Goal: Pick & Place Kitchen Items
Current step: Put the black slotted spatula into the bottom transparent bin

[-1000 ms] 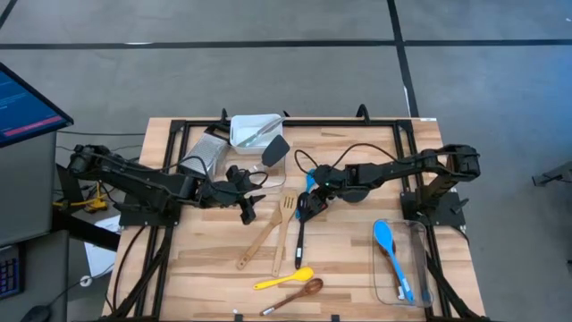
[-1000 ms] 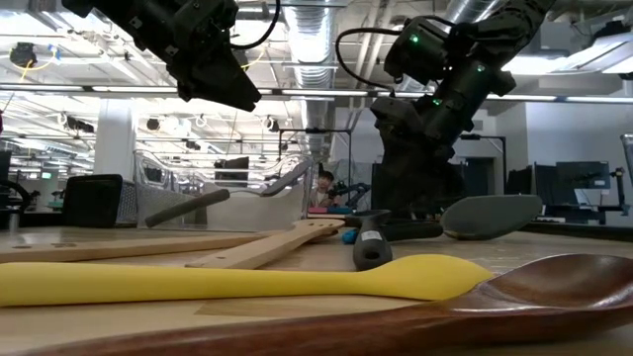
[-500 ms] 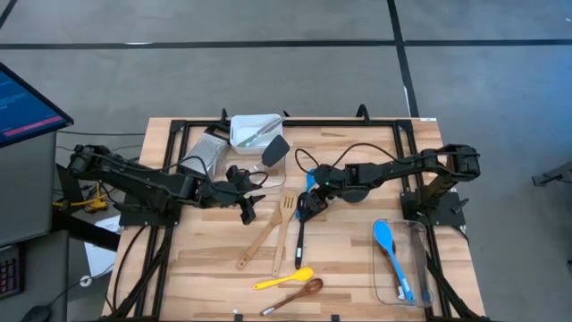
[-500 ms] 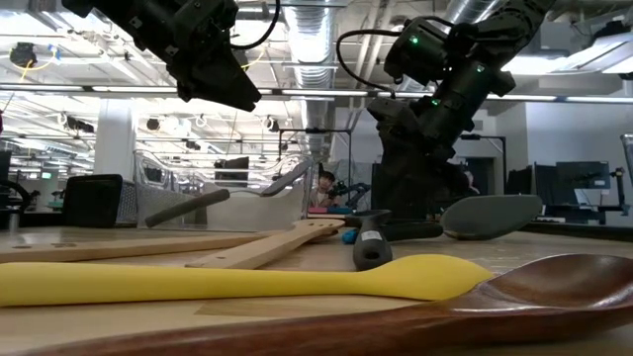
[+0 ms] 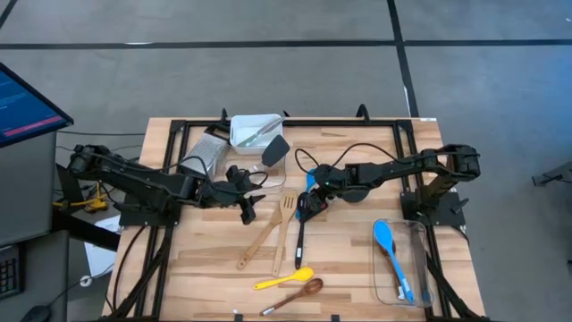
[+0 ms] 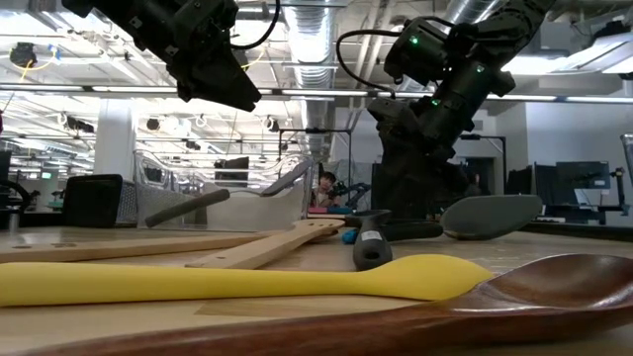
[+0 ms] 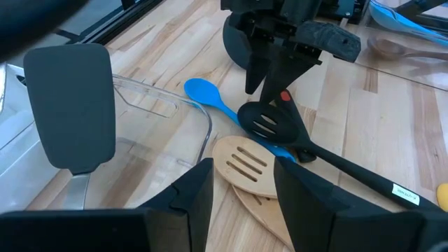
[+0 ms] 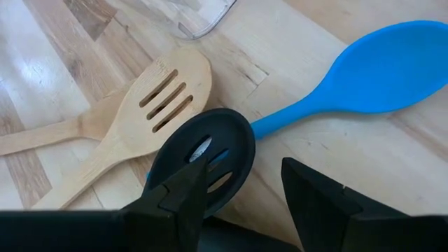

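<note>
High view: right gripper (image 5: 305, 207) part open over black slotted spoon (image 5: 300, 234), hiding its head; two wooden utensils beside. Left wrist view: left gripper (image 7: 241, 183) part open, empty; blue spoon (image 7: 210, 96) handle hidden under slotted spoon.

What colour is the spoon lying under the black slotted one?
Bright blue spoon, clearest in the right wrist view.

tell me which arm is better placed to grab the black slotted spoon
Right. The right gripper hangs open directly over the black slotted spoon, while the left gripper hovers off to the side.
</note>
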